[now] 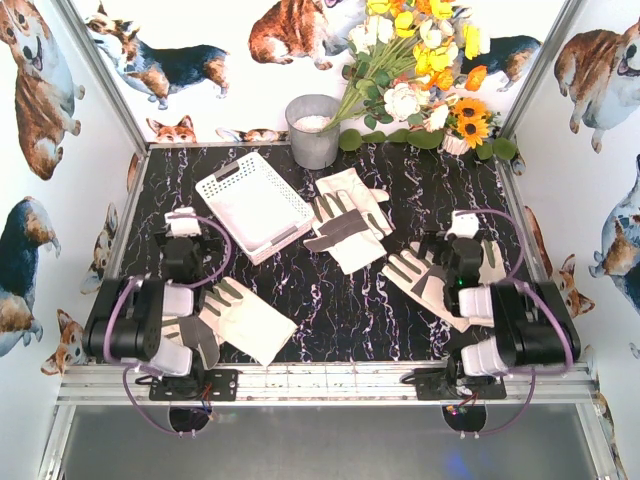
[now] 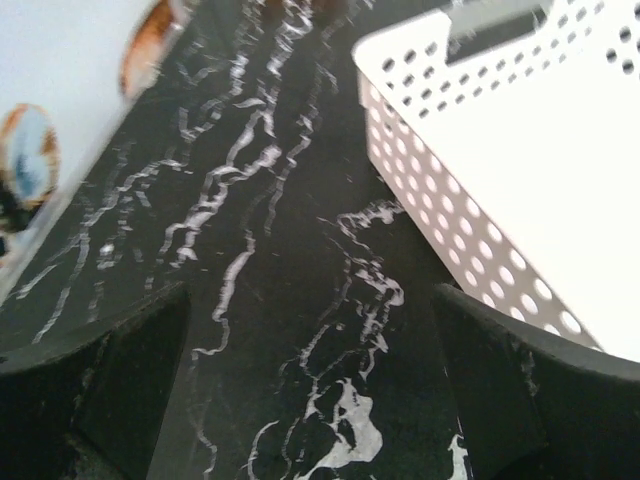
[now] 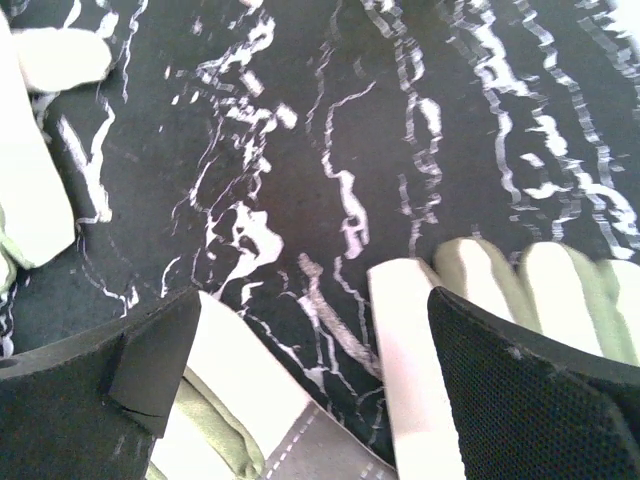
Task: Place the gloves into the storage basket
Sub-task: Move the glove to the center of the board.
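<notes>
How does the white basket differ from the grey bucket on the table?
The basket is white, the bucket grey. The basket is shallow and rectangular with perforated walls; the bucket is tall and round. The basket lies askew further forward; the bucket stands at the back beside the flowers. Both are open on top.

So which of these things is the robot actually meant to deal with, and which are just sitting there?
For the job:
glove by the left arm
overlapping gloves in the middle
glove by the right arm
white storage basket

Just lying about:
grey metal bucket
bunch of flowers
</notes>
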You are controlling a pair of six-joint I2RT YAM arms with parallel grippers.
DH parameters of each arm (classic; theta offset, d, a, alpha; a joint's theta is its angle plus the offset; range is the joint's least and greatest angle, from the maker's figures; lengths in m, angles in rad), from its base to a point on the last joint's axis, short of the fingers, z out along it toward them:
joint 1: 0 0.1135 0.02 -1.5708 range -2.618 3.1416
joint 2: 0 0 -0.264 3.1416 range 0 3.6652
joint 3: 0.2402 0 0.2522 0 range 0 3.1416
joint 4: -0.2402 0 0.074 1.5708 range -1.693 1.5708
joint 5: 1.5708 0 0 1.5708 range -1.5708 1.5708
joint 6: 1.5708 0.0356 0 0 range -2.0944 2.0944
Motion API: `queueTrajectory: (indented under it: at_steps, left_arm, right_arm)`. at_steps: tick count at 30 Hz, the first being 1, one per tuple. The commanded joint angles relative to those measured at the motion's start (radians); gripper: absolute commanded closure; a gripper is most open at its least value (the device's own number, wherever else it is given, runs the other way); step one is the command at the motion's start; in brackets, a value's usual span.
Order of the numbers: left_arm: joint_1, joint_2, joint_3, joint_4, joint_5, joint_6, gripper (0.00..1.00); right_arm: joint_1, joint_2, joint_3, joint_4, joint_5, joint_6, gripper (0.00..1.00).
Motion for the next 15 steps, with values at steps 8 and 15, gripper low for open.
queueTrajectory:
  at_steps: [8,15]
  left_arm:
    - [-0.002,-0.533,0.168,-0.831,-0.247,-0.355,0.00]
    - [-0.002,-0.616,0.476,-1.204,0.071,-0.348,0.00]
  right_arm:
    - [-0.044,-0.594,0.234,-0.756,0.124,0.282,0.00]
    - [0.068,-0.557,0.484,-1.200,-0.188,0.283,0.12]
